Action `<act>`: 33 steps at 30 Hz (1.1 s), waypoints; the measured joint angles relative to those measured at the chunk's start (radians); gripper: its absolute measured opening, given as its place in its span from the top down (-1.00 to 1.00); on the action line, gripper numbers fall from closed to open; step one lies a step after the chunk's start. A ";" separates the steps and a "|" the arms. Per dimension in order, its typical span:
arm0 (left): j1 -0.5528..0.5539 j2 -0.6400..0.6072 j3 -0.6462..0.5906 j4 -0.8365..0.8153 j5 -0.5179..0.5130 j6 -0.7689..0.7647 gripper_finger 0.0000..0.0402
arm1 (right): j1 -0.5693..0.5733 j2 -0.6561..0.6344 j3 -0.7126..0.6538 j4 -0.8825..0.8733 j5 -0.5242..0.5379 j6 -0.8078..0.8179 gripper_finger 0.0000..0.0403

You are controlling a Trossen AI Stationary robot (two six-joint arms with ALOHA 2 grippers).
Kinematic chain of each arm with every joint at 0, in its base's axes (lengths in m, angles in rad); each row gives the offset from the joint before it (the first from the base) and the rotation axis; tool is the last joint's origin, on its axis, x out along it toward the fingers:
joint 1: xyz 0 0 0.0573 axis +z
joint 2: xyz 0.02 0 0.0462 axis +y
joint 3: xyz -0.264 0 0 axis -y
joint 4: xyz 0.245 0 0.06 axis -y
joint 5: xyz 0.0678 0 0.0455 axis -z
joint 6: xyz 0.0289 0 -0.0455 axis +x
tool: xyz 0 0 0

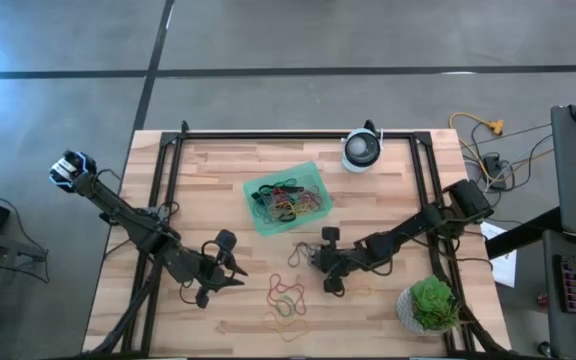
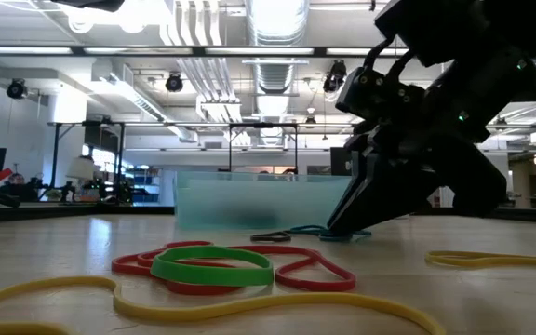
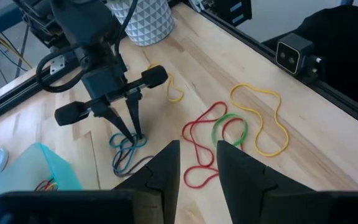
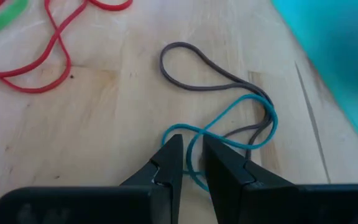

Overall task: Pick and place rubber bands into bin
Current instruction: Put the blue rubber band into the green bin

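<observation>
Rubber bands are what matters here, and the pair in play is a thin teal elastic loop (image 4: 238,121) tangled with a thin grey-brown one (image 4: 194,65), lying flat on the pale wooden table (image 1: 218,310) directly under the tips of the right gripper (image 4: 191,155). Its two dark fingers stand nearly together, straddling a strand of the teal loop right at their tips; I judge it a pinch just being made or about to be, since the loop lies flat on the wood and is not lifted (the left wrist view shows the same tips planted in the tangle). From those tips the two loops stretch away toward the left arm, their long axis running past the small translucent green plastic bin (image 1: 286,197), which sits near, just to the side of the tangle, already holding a heap of coloured bands.

The left gripper (image 3: 197,165) hovers off to the side with its fingers a little apart and nothing between them, looking across at a separate cluster of red, green and yellow bands (image 1: 286,296) that lies between the two arms. The right arm is plainly the nearer one for the teal pair, so the coming move likely depends on closing squarely on that strand and carrying it the short way sideways into the bin.
</observation>
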 joint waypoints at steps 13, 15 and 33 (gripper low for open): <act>0.000 0.000 0.000 0.000 0.000 0.000 0.55 | -0.012 0.012 0.002 -0.018 -0.002 0.040 0.72; 0.000 0.000 0.000 0.000 0.000 0.000 0.55 | -0.013 0.012 0.003 -0.025 -0.006 0.046 0.74; 0.001 0.000 0.000 0.000 0.000 0.000 0.55 | 0.032 0.016 0.055 -0.045 -0.095 -0.097 0.96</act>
